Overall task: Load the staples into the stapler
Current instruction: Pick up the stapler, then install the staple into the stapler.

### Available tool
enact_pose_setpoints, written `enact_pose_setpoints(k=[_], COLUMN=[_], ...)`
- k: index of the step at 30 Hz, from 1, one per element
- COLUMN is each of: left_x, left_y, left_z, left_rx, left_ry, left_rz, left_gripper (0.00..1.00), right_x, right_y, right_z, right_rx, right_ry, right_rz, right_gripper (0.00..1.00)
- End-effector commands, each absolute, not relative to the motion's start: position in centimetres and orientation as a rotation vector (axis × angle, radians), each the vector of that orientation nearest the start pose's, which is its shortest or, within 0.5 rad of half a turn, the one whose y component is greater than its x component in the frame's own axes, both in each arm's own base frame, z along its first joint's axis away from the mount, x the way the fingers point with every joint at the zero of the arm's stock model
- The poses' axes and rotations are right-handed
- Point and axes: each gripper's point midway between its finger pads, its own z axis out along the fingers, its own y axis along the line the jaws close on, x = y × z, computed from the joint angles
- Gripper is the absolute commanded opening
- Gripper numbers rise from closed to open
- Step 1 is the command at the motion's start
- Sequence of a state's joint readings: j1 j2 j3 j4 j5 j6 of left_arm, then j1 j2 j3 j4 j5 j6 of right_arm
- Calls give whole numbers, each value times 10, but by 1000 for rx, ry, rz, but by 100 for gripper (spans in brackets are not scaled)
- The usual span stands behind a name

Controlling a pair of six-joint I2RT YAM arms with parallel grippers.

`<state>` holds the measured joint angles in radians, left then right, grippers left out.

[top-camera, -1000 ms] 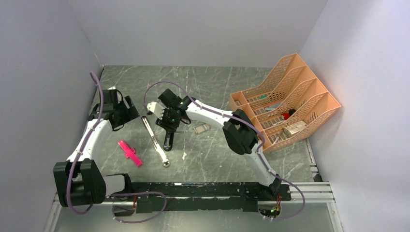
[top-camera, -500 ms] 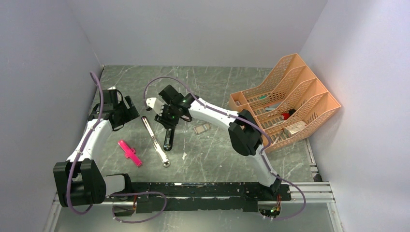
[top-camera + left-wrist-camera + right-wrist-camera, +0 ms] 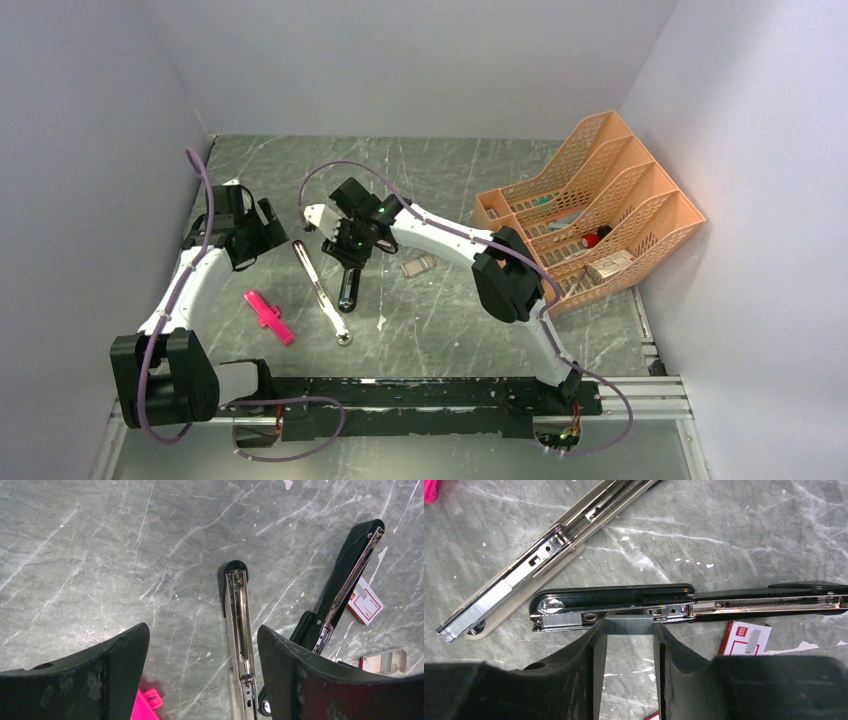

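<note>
Right now the right tool (image 3: 629,630) is clamped on the staples (image 3: 625,625), a short silvery strip pinched end to end betw. its jaws. The stapler (image 3: 614,596) lies opened flat on the desk (image 3: 749,530), directly ahead of the tool in the right wrist view, chrome rail facing up.

Key relation: the strip's long axis runs parallel w/ the rail. The strip sits at the rail's near edge, approx. mid-length; touching or just off, can't tell. So the next move looks like a small push fwd and down into the channel, no rotation needed. A grey block (image 3: 563,620) at the rail's front end may be staples already seated; not sure.

The right arm is nearer by far. The left tool (image 3: 202,635) hangs off to the left w/ jaws wide apart, holding nothing.

Neighbours:
- silver-grey stapler (image 3: 549,555): just beyond the black one, angled, also open
- staple box (image 3: 746,637): just beside the tool
- pink piece (image 3: 270,317): well apart

Nothing stands betw. strip and rail.
</note>
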<state>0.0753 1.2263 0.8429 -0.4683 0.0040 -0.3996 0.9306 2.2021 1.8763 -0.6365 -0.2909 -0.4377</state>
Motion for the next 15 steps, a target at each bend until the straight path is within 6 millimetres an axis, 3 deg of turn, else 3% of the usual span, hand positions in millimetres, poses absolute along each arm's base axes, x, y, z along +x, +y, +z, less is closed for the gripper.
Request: enact_pose_setpoints(k=[1, 15], left_x=[327, 327], left_y=[4, 4], left_z=[132, 132], left_rx=[-529, -527], left_ry=[2306, 2306], left_rz=[-168, -167], left_gripper=[83, 83], right_x=[294, 295], right_y=[449, 448], right_z=[71, 59], right_rx=[-1719, -1721], right_ry=[1944, 1973], right_rz=[551, 542], right_gripper=[39, 39])
